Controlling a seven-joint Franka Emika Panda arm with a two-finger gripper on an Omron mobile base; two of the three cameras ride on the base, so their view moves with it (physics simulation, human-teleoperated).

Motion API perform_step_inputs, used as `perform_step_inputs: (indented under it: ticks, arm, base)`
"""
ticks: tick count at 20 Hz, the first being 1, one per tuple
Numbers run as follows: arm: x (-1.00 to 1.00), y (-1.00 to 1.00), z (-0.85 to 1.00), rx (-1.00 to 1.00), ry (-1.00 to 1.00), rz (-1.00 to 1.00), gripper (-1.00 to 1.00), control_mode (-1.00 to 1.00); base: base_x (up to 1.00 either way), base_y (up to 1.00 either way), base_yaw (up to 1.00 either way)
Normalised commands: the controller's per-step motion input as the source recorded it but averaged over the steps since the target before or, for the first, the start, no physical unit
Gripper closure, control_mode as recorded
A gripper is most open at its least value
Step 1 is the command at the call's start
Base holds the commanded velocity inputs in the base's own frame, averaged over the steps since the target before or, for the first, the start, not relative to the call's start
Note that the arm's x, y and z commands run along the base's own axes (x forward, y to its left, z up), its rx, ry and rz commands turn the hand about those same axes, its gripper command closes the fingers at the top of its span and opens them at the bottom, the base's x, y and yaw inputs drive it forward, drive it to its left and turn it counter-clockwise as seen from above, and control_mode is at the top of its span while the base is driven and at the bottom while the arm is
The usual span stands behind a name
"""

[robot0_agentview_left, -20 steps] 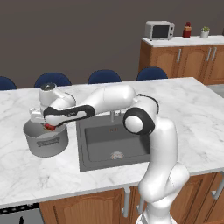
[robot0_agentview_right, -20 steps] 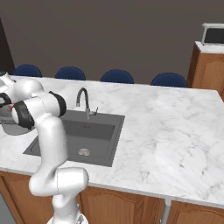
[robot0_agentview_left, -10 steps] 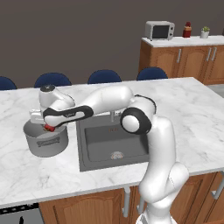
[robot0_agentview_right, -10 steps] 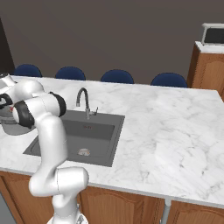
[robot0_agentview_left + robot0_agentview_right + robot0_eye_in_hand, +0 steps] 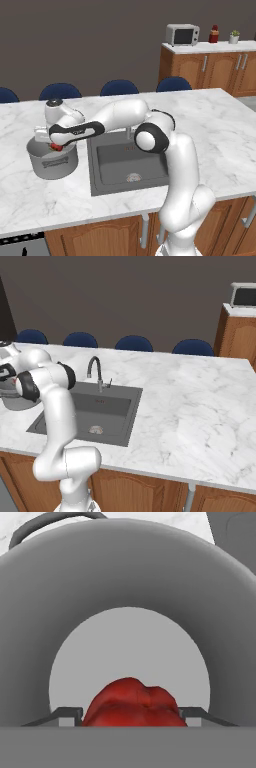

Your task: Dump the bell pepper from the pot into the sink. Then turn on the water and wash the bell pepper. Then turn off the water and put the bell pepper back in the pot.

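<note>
Where gripper [image 5: 130,714] straddles bell pepper [image 5: 131,704], pot [image 5: 125,587] encloses

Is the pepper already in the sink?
No, the pepper sits between the gripper tips above the pot floor; the sink holds nothing red.

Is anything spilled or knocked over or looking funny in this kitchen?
Nothing stands out. The pot stands upright on the counter left of the sink. The end effector reaches over it with the red bell pepper between its fingertips. No water runs from the faucet.

pot [image 5: 51,162]: grey, upright, left of sink [image 5: 127,161] | bell pepper [image 5: 134,704]: red, inside pot
</note>
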Motion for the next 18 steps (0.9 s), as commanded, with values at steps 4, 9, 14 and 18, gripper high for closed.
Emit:
perform_step_inputs:
  ticks: [4,9,14,18]
  arm:
    - [0.2,0.16,-0.28,-0.03,0.01,0.0,1.0,-1.0]
    - [0.16,0.1,-0.18,-0.01,0.0,0.0,1.0,-1.0]
    - [0.06,0.12,-0.03,0.0,0.02,0.0,1.0,-1.0]
    - [0.0,0.12,0.0,0.0,0.0,0.0,-1.0,-1.0]
  base:
    - [0.0,0.0,0.0]
    - [0.0,0.0,0.0]
    - [0.0,0.0,0.0]
    - [0.0,0.0,0.0]
